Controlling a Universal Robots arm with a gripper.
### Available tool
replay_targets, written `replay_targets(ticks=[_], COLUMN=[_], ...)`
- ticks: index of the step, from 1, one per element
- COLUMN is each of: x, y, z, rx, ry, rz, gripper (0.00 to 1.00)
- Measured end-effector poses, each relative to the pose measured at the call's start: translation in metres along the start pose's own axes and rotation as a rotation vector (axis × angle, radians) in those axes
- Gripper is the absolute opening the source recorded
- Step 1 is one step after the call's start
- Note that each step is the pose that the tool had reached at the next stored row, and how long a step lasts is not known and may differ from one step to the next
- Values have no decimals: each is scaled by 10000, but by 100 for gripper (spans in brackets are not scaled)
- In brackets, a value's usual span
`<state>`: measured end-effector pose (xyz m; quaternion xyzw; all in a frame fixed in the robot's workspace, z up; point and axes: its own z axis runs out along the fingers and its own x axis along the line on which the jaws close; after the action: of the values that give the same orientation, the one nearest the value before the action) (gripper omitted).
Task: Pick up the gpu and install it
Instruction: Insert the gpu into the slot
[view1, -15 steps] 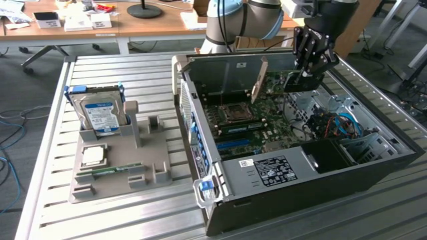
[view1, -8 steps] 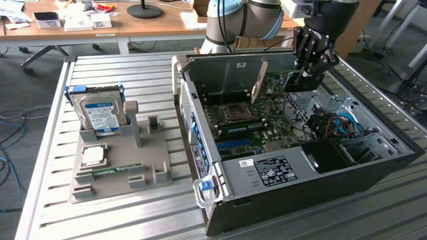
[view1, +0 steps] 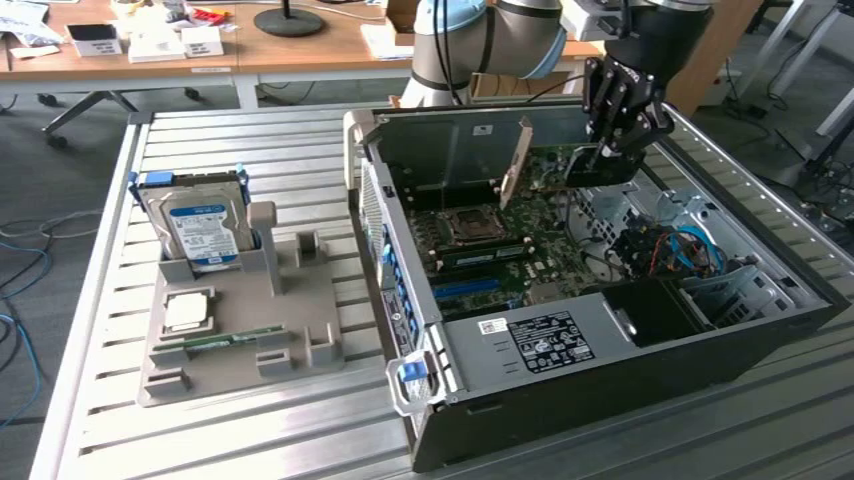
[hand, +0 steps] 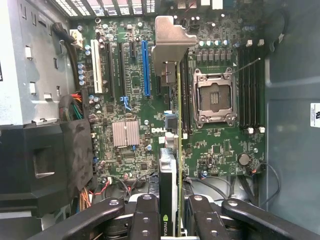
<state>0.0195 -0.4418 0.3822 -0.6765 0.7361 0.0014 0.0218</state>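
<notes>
My gripper (view1: 610, 163) is shut on the gpu (view1: 551, 168), a green card with a silver bracket, and holds it on edge inside the open computer case (view1: 601, 350), just above the motherboard (view1: 521, 245). In the wrist view the gpu (hand: 169, 45) runs edge-on away from my gripper (hand: 175, 222), bracket end farthest. Black fingers (hand: 147, 215) clamp its near end on both sides. The card hovers between the blue slot (hand: 145, 67) and the CPU socket (hand: 215, 102), over a black slot beside the blue one. Whether it touches the slot is hidden.
A grey holder tray (view1: 247, 350) on the slatted table holds a hard drive (view1: 200, 228), a CPU chip (view1: 187, 312) and a memory stick (view1: 220, 340). Coloured cables (view1: 674, 250) and a silver-grey power-supply block (hand: 45, 160) crowd one side of the case. Wooden desks stand behind.
</notes>
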Motion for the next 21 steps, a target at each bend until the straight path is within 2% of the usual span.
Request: replay_targets(ticks=[21], x=[1], y=[4], z=[28], rx=[0], ry=[-2], rz=[1], gripper=[27])
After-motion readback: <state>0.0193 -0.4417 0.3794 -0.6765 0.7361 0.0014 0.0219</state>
